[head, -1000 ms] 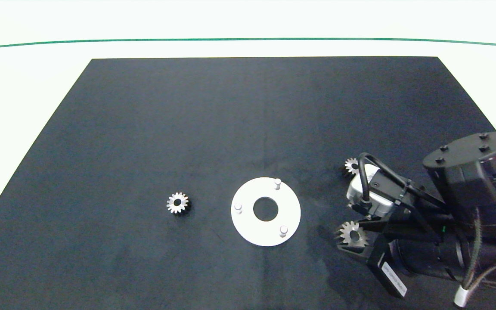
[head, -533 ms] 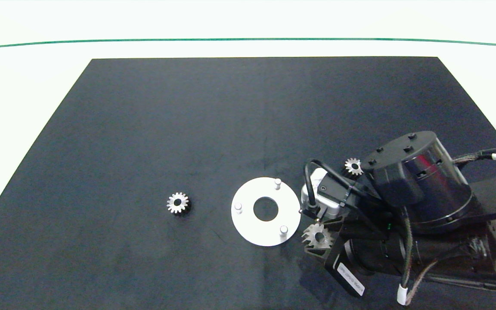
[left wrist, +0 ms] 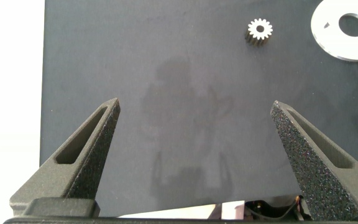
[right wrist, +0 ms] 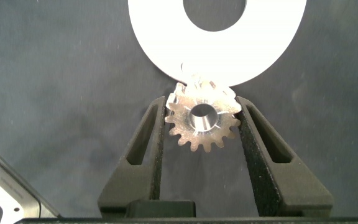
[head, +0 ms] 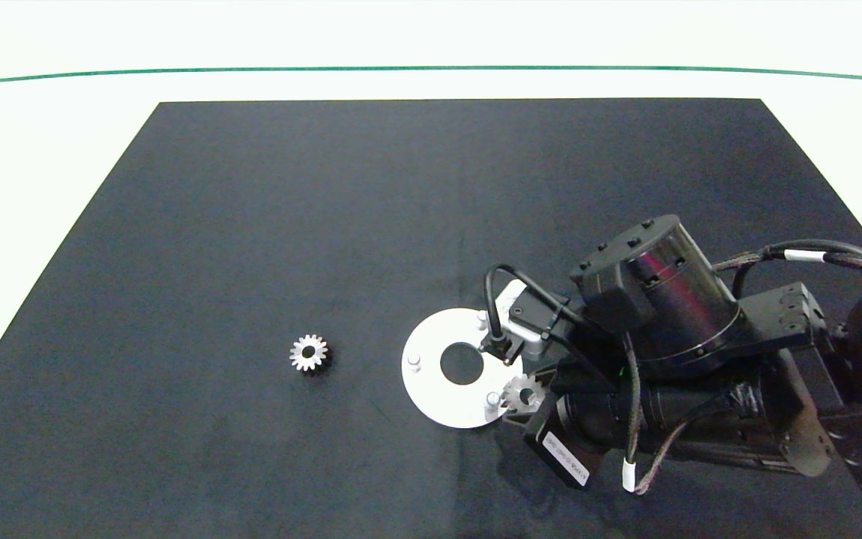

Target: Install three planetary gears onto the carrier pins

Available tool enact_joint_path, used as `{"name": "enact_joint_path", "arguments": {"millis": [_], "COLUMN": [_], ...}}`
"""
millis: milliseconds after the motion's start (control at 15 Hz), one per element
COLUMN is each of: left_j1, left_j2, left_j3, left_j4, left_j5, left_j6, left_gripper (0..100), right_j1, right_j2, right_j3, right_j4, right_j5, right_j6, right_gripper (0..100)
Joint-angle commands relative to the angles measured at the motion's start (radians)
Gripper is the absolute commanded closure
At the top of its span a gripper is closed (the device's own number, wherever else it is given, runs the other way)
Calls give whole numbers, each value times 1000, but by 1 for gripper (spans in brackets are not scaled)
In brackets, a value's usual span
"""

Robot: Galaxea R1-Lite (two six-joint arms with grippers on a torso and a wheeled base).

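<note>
The white disc [head: 431, 382] lies on the black mat with its carrier pins: one on its left [head: 414, 361], one at its near right [head: 491, 398], and a far one partly behind my right arm's cable. My right gripper [head: 524, 395] is shut on a silver planetary gear [head: 522, 392], held at the disc's near-right rim, just right of the near-right pin. In the right wrist view that gear [right wrist: 202, 121] sits between the fingers [right wrist: 253, 134] with a pin [right wrist: 194, 81] just beyond it. A second gear [head: 309, 352] lies left of the disc. My left gripper [left wrist: 194, 106] hangs open over bare mat.
The black mat [head: 251, 224] covers most of the white table, with a green line along the far side. My right arm [head: 655, 299] covers the mat to the right of the disc. The left wrist view shows the loose gear [left wrist: 260, 29] and the disc [left wrist: 328, 25] far off.
My right arm has moved left with the gear, from well right of the disc to its near-right rim. It now hides the gear that lay behind it.
</note>
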Motion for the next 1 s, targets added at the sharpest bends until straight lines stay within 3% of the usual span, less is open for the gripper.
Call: {"name": "enact_joint_path", "arguments": {"millis": [67, 533, 733, 1000], "left_j1": [0, -1, -1, 0], "left_j2": [8, 17, 20, 18], "left_j3": [-2, -2, -2, -6], "left_j4": [1, -7, -28, -33], "left_j5": [0, -2, 0, 0], "left_j6": [1, 1, 1, 1], "left_gripper": [0, 0, 0, 0], "right_j1": [1, 5, 11, 11], "right_j2": [35, 89, 88, 89], "right_j3": [-40, -74, -83, -92], "right_j4": [2, 2, 19, 22], "right_j5": [0, -3, -19, -20], "right_j6": [-3, -4, -24, -24], "right_gripper": [93, 93, 93, 93]}}
